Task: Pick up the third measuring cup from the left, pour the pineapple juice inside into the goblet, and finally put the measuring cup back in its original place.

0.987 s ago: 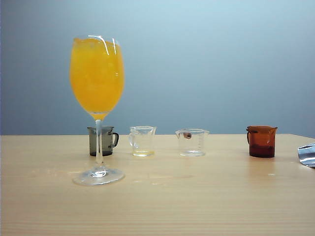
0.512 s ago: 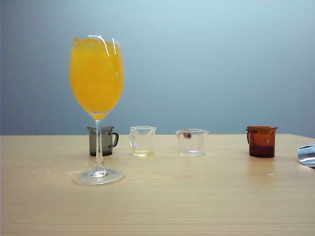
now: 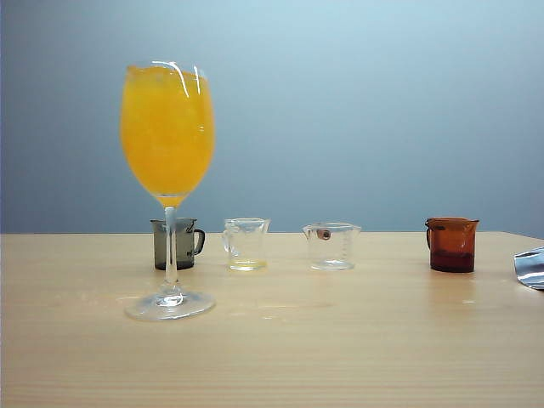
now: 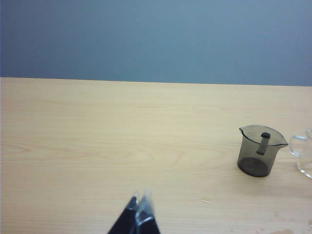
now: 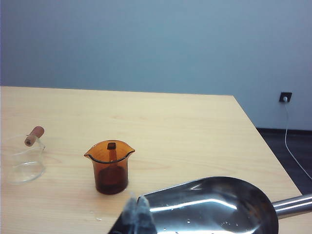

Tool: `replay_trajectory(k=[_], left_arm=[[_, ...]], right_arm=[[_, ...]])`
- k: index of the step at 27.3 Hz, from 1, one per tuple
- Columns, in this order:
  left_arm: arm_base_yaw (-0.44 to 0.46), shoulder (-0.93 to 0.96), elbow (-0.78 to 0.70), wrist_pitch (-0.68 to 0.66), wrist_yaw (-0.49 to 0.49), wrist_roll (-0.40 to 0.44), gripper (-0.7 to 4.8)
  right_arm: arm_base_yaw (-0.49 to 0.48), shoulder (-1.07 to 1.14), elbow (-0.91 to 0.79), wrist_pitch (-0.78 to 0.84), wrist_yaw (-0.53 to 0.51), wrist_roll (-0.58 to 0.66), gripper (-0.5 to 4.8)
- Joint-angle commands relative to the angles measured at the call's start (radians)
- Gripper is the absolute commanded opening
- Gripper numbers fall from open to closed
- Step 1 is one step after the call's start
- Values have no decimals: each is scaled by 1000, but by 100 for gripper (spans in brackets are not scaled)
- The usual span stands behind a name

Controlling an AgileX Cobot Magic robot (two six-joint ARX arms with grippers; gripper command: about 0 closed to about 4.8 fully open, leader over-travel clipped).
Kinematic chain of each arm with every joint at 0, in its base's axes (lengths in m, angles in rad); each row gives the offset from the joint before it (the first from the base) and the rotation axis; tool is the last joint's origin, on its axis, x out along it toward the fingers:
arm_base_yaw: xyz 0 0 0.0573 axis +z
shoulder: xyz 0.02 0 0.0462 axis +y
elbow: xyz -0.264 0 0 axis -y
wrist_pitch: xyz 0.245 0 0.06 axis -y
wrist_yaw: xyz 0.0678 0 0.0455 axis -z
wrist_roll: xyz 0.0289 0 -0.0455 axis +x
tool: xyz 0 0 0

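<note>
Above table, left claw (image 4: 138,207), right claw (image 5: 136,207) closed

Not much robot to see: left claw (image 4: 138,214) is slim black fingers with clear-ish tips, right claw (image 5: 136,214) looks the same, dark with translucent tips.

The small clear third measuring cup (image 3: 331,246) stands upright and empty on the desk (image 3: 340,340), right of the tall goblet (image 3: 168,187) full of orange juice.
</note>
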Motion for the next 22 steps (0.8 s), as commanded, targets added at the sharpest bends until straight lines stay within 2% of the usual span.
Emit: replay_trajectory(k=[1, 7, 11, 22], left_arm=[[0, 0, 4, 11, 3, 4, -3], [0, 0, 4, 12, 3, 4, -3], [-1, 0, 4, 12, 3, 4, -3], [-1, 0, 4, 12, 3, 4, -3]], right_arm=[[-2, 0, -34, 79, 2, -1, -6], [-2, 0, -51, 61, 2, 5, -5], [-1, 0, -51, 60, 21, 87, -5], [0, 0, -51, 48, 24, 87, -5]])
